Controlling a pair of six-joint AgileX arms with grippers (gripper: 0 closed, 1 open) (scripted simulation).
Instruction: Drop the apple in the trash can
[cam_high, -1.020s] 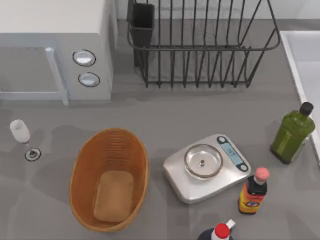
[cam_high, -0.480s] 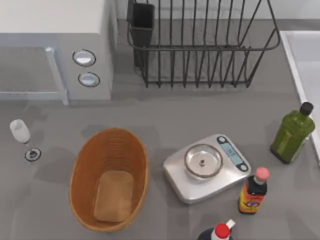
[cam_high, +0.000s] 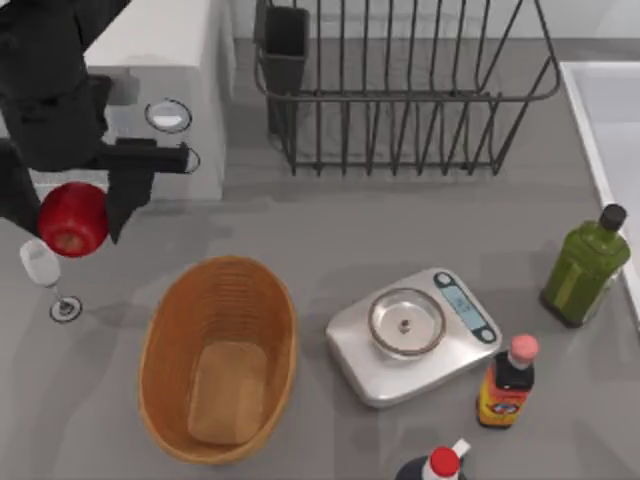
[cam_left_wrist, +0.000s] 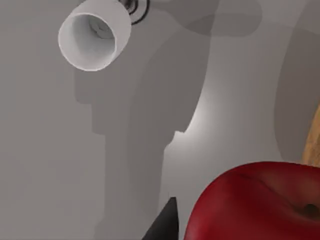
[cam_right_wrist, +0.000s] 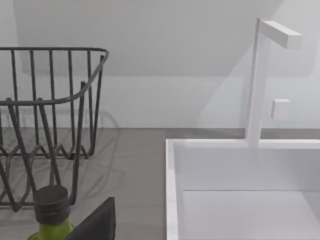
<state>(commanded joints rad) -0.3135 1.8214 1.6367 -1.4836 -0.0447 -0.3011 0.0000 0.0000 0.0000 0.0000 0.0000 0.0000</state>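
The apple (cam_high: 72, 220) is glossy red and round, held in the air over the table's left side, just above the wine glass. My left gripper (cam_high: 70, 206) reaches in from the upper left and is shut on the apple, with a dark finger on each side. In the left wrist view the apple (cam_left_wrist: 260, 202) sits close up with one dark fingertip (cam_left_wrist: 165, 227) beside it. The trash can is in view. A dark part of my right gripper (cam_right_wrist: 97, 225) shows low in the right wrist view, by the green bottle near the sink.
A wine glass (cam_high: 42, 265) stands under the apple. The oval trash can (cam_high: 160, 350) lies to its right, then a kitchen scale (cam_high: 345, 350). Bottles (cam_high: 585, 265) stand at the right, a wire rack (cam_high: 400, 90) at the back, a microwave (cam_high: 180, 60) at the back left, and a white sink (cam_right_wrist: 172, 200) at the right.
My left arm has come into the top view from the upper left with the apple in its grip. Earlier no arm or apple was in view. Nothing on the table has moved.
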